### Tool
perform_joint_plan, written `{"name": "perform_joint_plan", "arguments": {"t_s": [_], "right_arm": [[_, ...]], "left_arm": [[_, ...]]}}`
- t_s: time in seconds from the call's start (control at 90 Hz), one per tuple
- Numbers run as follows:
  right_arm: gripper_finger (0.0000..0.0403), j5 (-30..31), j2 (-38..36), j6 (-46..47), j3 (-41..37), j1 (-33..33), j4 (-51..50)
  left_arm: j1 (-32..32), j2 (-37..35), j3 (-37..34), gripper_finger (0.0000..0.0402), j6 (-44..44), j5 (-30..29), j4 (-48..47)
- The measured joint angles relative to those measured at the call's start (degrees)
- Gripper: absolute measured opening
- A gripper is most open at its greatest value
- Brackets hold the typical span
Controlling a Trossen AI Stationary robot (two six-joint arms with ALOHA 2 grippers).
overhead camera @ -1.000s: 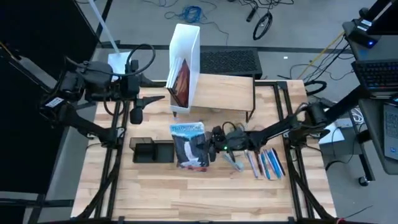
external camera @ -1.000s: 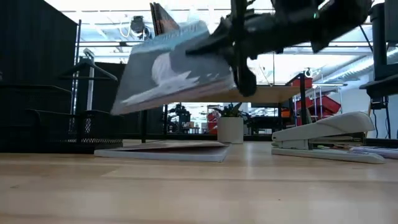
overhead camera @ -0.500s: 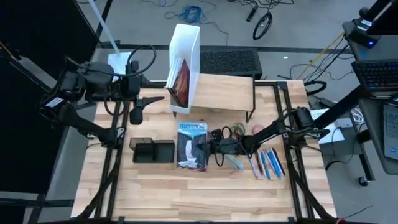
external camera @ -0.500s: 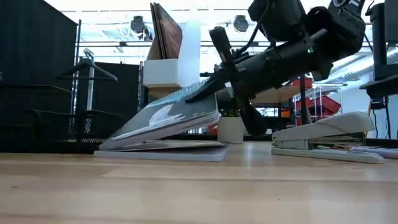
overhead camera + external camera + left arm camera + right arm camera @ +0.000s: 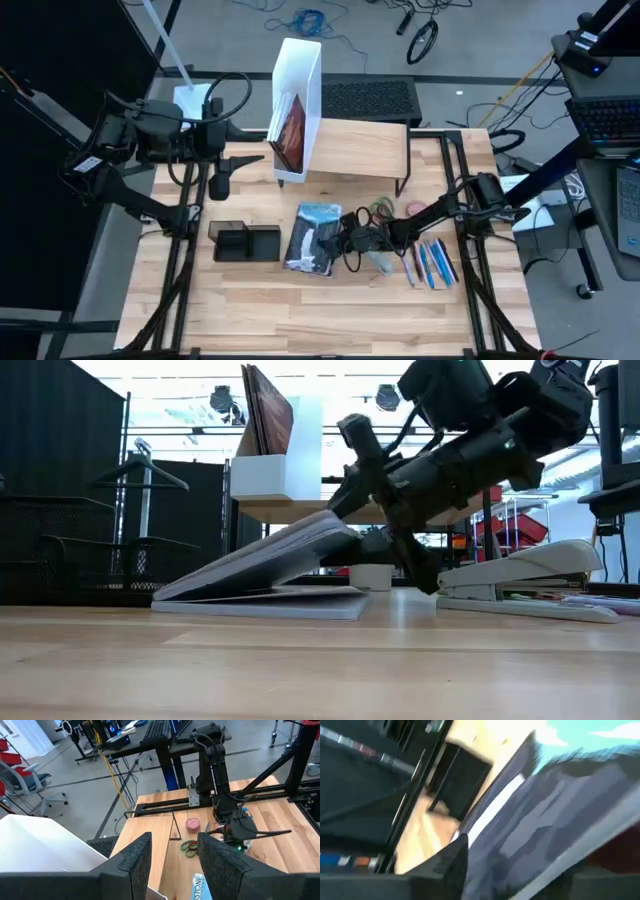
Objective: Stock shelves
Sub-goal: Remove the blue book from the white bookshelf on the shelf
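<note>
One magazine (image 5: 270, 555) hangs tilted in the right pincer (image 5: 345, 240) clamping it (low view)

Lab: floor cables (image 5: 300, 20); laptop (image 5: 608, 118); rig frame (image 5: 165, 807)

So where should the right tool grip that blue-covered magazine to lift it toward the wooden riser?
Grip the blue-covered magazine by its raised edge, the one facing the right tool, coming in from that side. In the low view that edge is tilted up off the table while the far edge rests down, leaving room for a finger beneath.
</note>
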Motion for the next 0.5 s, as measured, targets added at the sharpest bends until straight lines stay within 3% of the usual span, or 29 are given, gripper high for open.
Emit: {"name": "perform_joint_plan", "arguments": {"t_s": [0.133,0.5], "right_arm": [[0.0207,-4.8,-3.2,-2.0,0.0,-0.1,-4.2],[0.0197,-0.5,-19.7,-11.4,0.0,-2.7,-29.6]], "left_arm": [[0.0,0.0,0.0,0.0146,0.0,0.0,0.1],[0.0,0.0,0.0,0.0146,0.1,0.0,0.1]]}}
